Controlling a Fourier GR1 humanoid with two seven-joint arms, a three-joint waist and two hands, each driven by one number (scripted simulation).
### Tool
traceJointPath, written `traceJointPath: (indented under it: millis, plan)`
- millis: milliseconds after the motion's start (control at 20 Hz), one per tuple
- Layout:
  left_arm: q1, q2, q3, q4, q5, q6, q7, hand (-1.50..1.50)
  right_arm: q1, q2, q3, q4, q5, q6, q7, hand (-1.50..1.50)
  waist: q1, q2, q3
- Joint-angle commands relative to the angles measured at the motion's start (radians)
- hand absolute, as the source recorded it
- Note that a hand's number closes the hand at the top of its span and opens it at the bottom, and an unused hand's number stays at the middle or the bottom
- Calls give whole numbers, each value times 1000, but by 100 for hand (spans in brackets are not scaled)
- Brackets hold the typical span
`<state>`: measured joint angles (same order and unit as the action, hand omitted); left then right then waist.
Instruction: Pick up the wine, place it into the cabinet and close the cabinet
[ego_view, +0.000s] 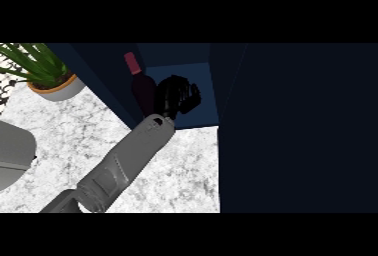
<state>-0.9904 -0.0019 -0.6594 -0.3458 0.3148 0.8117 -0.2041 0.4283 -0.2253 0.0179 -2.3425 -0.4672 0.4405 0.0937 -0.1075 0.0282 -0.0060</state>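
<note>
Dark glass wine bottle w/ red capsule (139, 82) upright inside dark-blue cabinet (184, 70), far side. Black hand (177, 97) just right of bottle, fingers spread, nothing held. Which arm: cannot tell.

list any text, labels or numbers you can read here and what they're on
None can be read.
wine: dark bottle with a red top standing in the cabinet; no label or lettering shows.
plant pot: plain, no writing.
Forearm and hand: no markings that read as text.
Grey object at the left edge: no text visible.
</note>
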Motion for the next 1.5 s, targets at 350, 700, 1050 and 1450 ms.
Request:
traceJointPath:
  millis: [350,700,1050,1450]
  plan:
    - [-130,2,8,128,17,68,94,150,-8,-12,5,-64,-68,-16,44,-150,-12,3,5]
    - [-170,2,-51,215,-19,95,230,150,-24,-38,-31,-21,-83,26,13,-150,-23,6,6]
    - [-121,2,-93,218,-61,189,235,-150,4,-53,-47,-48,-130,37,10,-150,-35,6,6]
    - [-135,2,-124,271,-101,138,310,-150,-14,-44,-25,-29,-102,15,23,-150,-21,7,5]
